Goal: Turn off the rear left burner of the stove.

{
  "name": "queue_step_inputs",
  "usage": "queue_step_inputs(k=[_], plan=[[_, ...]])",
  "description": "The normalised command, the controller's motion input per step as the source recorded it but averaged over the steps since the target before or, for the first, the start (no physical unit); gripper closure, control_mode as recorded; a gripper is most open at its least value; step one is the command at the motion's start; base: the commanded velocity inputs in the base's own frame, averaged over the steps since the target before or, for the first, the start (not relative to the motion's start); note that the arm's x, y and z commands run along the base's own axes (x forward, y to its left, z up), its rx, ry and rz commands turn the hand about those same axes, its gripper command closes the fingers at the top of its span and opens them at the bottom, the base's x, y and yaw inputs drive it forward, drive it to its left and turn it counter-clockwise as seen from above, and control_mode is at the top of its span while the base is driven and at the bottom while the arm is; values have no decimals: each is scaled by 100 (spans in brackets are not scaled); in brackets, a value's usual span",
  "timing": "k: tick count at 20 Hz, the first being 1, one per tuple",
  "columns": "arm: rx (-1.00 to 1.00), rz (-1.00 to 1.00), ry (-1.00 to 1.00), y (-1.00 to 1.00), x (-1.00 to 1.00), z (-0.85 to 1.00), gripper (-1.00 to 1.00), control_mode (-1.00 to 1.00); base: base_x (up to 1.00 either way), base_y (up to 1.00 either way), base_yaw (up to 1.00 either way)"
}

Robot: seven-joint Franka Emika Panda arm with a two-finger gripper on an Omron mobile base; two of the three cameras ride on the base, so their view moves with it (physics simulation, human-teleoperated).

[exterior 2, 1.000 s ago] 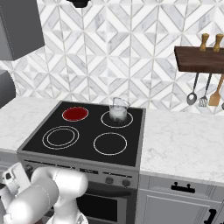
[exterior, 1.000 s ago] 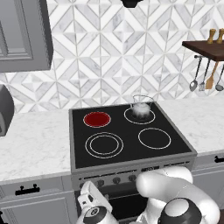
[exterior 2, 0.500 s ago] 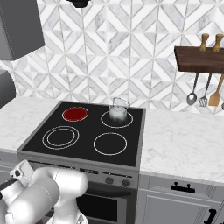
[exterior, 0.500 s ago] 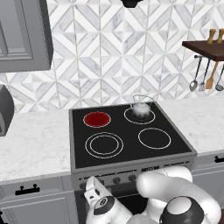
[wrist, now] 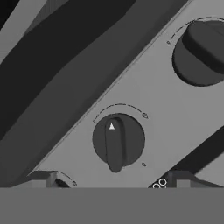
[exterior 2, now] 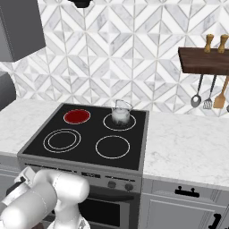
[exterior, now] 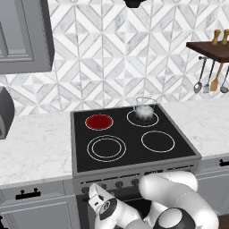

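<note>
Open panel face surrounds the centre knob on the stove; a second knob sits well apart, leaving free room between them, nothing blocking

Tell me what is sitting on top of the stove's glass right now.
On the stove, a small clear kettle stands on the rear right burner. The rear left burner glows red and is bare. Both front burners are bare. The ring beneath the kettle is partly covered.
</note>
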Motion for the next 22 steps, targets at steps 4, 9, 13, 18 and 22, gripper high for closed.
queue_step_inputs(k=[4, 9, 13, 18, 22], plan=[[-5, 6, 0, 19, 1, -14, -100, -100, 0, 0, 0], [0, 0, 0, 3, 6, -2, -100, -100, 0, 0, 0], [0, 0, 0, 0, 9, 0, -100, -100, 0, 0, 0], [0, 0, 0, 0, 3, 0, 100, -100, 0, 0, 0], [0, 0, 0, 0, 0, 0, 100, -100, 0, 0, 0]])
